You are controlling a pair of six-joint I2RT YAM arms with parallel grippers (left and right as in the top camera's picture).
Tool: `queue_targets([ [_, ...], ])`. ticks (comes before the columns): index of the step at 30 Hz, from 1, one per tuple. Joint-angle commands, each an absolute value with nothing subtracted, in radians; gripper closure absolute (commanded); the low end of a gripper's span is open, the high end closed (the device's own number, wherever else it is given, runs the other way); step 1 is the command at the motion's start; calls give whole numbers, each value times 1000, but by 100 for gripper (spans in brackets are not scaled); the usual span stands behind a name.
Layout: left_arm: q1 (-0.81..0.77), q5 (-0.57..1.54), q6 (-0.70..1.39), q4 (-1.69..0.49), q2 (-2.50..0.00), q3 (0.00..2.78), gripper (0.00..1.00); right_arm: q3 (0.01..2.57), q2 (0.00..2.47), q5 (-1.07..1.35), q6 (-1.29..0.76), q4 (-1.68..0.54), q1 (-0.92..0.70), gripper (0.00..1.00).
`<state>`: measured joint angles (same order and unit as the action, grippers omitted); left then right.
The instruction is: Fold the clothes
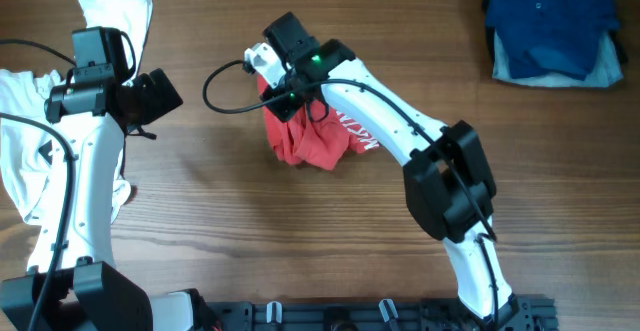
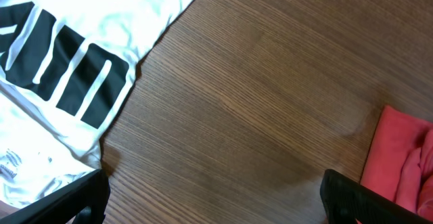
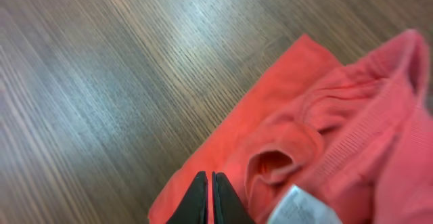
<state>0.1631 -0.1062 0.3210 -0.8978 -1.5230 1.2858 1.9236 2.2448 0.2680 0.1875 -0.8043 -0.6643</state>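
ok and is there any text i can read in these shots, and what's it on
Nothing reads cleanly.
White lettering on the red t-shirt: crumpled and partly hidden, unreadable.
Black block print on the white t-shirt: cropped, no whole word.
Small grey print on the white t-shirt: too small.
White tag on the red t-shirt: blurred.
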Motion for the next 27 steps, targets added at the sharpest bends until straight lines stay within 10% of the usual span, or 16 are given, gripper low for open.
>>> queue_targets([
  [1, 167, -101, 323, -896, -1521, 1276, 0, 1961, 2166, 184, 92, -811, -639, 64],
  [7, 167, -102, 323, -896, -1521, 1276, 0, 1958, 2165, 137, -84, -918, -537, 51],
  [27, 167, -101, 323, -895, -1521, 1276, 0, 1674, 2214, 197, -52, -860, -450, 51],
])
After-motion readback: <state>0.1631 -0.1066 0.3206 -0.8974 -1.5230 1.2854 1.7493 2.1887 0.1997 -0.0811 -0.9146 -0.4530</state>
